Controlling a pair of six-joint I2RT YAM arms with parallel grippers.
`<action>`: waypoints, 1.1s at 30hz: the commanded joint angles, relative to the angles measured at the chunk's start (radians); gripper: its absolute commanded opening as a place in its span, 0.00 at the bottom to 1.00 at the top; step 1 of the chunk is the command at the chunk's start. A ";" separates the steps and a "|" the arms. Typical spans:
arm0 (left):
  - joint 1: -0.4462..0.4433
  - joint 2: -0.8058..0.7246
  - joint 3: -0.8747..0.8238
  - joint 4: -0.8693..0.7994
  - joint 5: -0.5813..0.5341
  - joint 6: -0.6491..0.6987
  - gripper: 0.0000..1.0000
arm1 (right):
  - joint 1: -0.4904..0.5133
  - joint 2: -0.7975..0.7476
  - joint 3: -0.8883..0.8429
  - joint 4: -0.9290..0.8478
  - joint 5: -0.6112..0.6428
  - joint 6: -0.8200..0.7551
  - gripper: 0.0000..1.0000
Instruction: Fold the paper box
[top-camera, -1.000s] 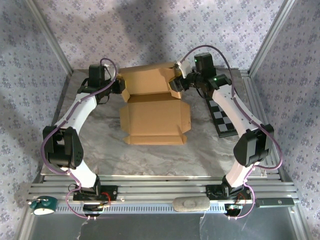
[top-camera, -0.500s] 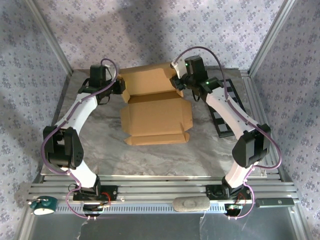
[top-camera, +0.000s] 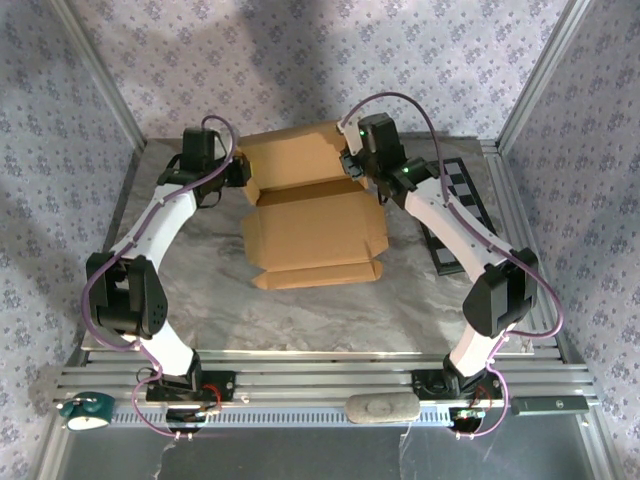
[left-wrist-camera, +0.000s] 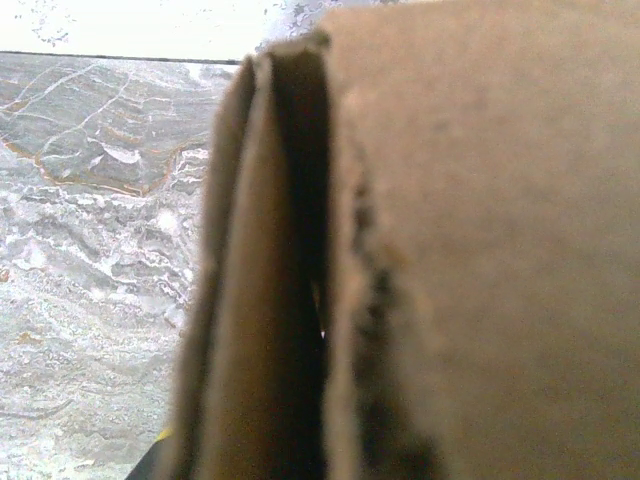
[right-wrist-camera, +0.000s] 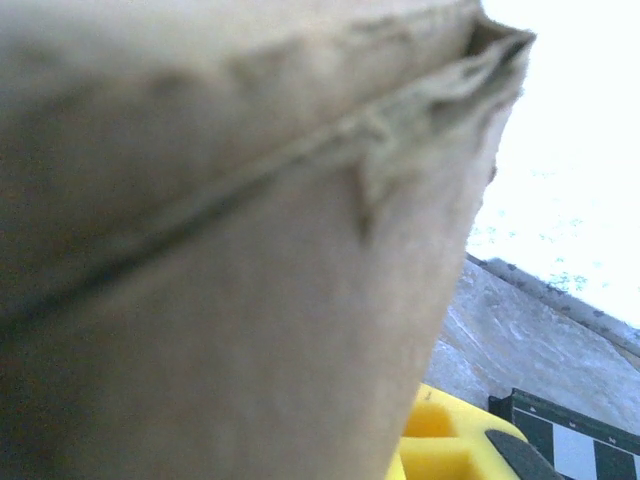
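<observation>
Paper box (top-camera: 312, 230) lies centre-frame on the table (top-camera: 300, 315), with its rear panel (top-camera: 295, 160) raised toward the top of the frame. Left gripper (top-camera: 238, 172) is clamped shut at that panel's left edge, apparently pinching cardboard. Right gripper (top-camera: 352, 168) sits against the panel's right edge; whether it has gripped cannot be told. Risk: if only one side holds, the panel may twist or spring back flat, and uneven pull could drag the base askew or tear a tab. Compared with a second ago, the right wrist has moved left in the frame, uncovering more of the checkerboard (top-camera: 455, 215), and the box's lower edge now sits slightly skewed, right corner higher in the picture.
</observation>
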 joint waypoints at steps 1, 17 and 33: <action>-0.026 -0.043 0.055 -0.039 0.004 0.007 0.00 | 0.007 0.016 0.024 -0.003 0.114 -0.030 0.00; -0.093 -0.098 0.073 -0.187 -0.189 -0.110 0.00 | 0.014 0.083 0.087 -0.072 0.290 -0.030 0.00; -0.143 -0.122 0.079 -0.229 -0.255 -0.153 0.00 | -0.021 0.058 0.108 -0.137 0.120 -0.015 0.00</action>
